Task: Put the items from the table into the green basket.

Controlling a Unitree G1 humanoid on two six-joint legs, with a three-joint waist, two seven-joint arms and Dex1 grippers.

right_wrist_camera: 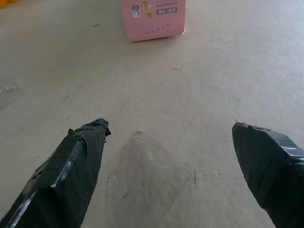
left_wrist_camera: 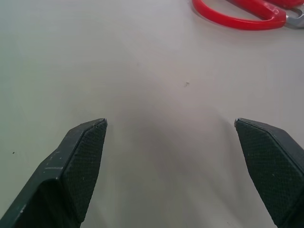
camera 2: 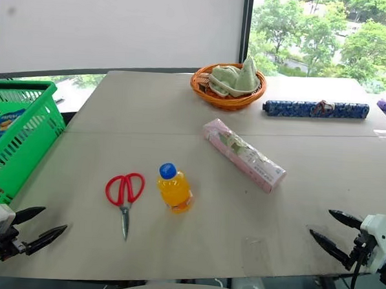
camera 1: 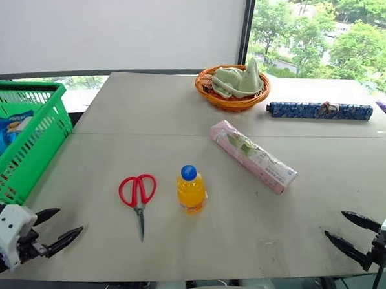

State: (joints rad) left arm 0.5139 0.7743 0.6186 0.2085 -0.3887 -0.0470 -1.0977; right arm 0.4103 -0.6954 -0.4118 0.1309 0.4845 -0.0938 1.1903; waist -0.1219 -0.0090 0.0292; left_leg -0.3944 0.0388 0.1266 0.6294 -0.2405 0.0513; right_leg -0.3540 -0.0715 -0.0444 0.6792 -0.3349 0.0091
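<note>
On the pale table point(camera 1: 182, 111) are red-handled scissors point(camera 1: 137, 193), an upright orange-drink bottle point(camera 1: 190, 190) with a blue cap, and a long pink packet point(camera 1: 252, 155). The green basket point(camera 1: 21, 142) stands at the table's left edge with a blue packet inside. My left gripper point(camera 1: 63, 227) hovers open at the near left corner, empty, short of the scissors point(left_wrist_camera: 247, 12). At the near right edge my right gripper point(camera 1: 341, 228) is open and empty, with the pink packet's end point(right_wrist_camera: 152, 19) ahead of it.
A round orange wicker basket point(camera 1: 233, 88) holding green cloth sits at the back. A dark blue patterned roll point(camera 1: 319, 110) lies at the back right. A seam crosses the tabletop behind the packet. A window lies beyond the far edge.
</note>
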